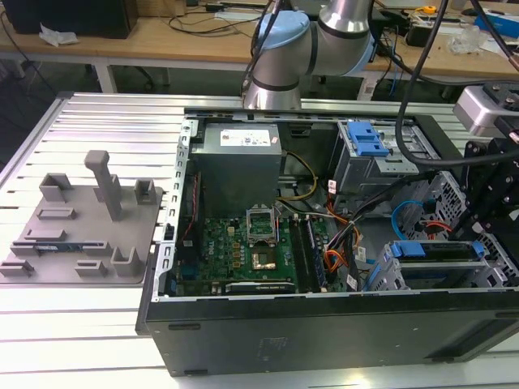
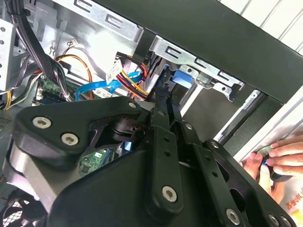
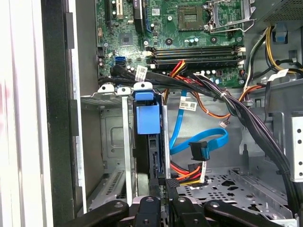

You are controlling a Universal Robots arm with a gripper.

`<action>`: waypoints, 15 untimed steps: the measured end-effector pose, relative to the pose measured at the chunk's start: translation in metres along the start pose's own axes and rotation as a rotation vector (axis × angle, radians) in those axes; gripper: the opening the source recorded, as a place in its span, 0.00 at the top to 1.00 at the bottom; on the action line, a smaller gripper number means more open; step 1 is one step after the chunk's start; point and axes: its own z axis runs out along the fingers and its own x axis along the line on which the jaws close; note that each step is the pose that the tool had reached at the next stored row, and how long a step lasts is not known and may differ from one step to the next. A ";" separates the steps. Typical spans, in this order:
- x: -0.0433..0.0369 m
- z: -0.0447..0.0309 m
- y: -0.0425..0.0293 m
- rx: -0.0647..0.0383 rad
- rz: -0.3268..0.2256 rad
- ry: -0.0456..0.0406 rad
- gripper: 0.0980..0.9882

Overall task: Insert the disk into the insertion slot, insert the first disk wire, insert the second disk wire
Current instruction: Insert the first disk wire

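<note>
Blue second disk wire (image 3: 210,142) loose; hand (image 2: 283,158) outside case (image 2: 213,33)

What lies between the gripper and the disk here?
In the first wrist view, the dark plug of the first disk wire lies between the gripper and the disk, with its orange-red bundle trailing aside.

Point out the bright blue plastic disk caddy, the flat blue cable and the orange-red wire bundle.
Disk caddy (image 3: 147,118): first wrist view, tab.
Blue cable (image 3: 178,120): first wrist view, straight run.
Wire bundle (image 3: 187,171): first wrist view, strands.
</note>
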 end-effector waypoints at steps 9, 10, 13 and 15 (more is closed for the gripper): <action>0.0000 0.0026 0.0002 0.000 0.000 0.0038 0.93; 0.0000 0.0030 0.0003 0.000 0.000 0.0040 0.93; -0.0001 0.0037 0.0002 0.000 0.000 0.0041 0.93; -0.0001 0.0046 0.0002 0.000 0.000 0.0042 0.93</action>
